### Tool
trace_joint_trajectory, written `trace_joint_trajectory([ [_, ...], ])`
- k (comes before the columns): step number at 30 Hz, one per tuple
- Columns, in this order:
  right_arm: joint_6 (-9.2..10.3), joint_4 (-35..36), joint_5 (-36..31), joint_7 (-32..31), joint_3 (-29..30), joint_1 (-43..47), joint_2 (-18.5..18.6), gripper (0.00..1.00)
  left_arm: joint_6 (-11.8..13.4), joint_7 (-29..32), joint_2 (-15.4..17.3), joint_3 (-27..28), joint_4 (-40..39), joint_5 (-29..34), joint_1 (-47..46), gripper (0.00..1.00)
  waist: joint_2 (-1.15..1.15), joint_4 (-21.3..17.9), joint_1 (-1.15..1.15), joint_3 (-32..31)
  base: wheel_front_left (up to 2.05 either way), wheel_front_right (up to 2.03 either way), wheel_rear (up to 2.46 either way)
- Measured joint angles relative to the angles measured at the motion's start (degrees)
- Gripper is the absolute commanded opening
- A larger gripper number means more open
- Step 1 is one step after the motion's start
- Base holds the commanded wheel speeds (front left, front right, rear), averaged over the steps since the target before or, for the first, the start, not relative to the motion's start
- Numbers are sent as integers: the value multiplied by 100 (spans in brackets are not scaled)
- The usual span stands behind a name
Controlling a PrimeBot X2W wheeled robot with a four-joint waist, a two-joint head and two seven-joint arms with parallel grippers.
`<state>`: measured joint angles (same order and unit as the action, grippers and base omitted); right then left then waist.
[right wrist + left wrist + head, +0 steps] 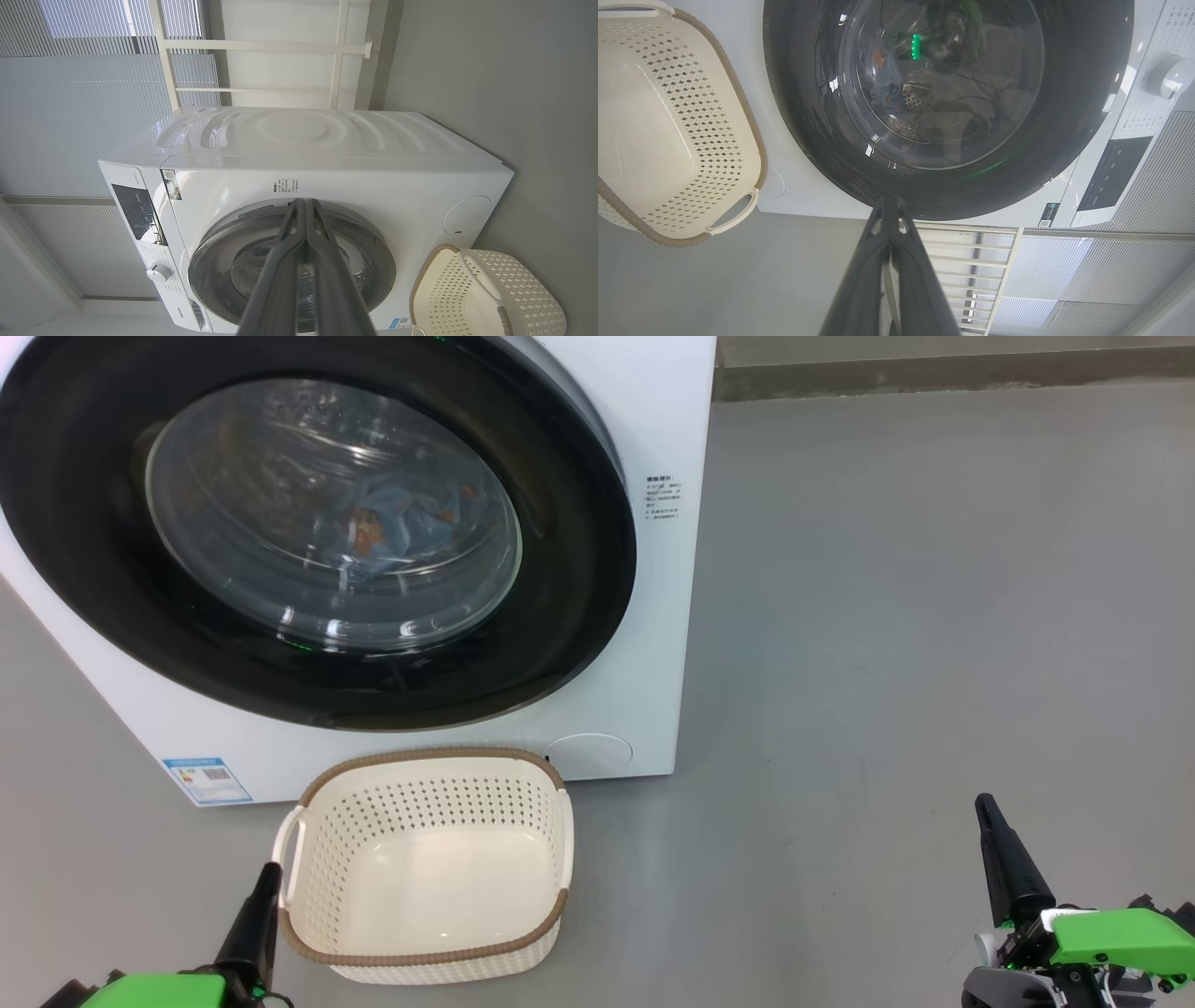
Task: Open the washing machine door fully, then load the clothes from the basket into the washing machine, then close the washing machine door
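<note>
The washing machine door (313, 532) sits shut, flush against the front of the washing machine (658, 420), its glossy black rim ringing the glass bowl. Through that glass the clothes (415, 523) lie inside the washing machine as a light blue heap with orange specks. The basket (429, 754) stands on the grey floor (887, 616) just in front of the washing machine, below the door, near the blue label (207, 780); its bare cream bottom shows. The left gripper (269, 877) hangs in front of the washing machine, just beside the basket's handle, fingers pressed together on nothing. The right gripper (988, 812) hovers well off to the washing machine's side, fingers likewise pinched together and holding nothing.
</note>
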<state>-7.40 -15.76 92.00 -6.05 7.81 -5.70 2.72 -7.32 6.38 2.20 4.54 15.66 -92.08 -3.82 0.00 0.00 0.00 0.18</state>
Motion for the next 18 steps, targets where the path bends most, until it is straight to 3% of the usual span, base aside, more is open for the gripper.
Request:
trace_joint_trajectory([
  [18,0,0,0,0,0,0,0,0,0,0,0,0,-1,0,0,0,0,0,0,0,0,0,0],
])
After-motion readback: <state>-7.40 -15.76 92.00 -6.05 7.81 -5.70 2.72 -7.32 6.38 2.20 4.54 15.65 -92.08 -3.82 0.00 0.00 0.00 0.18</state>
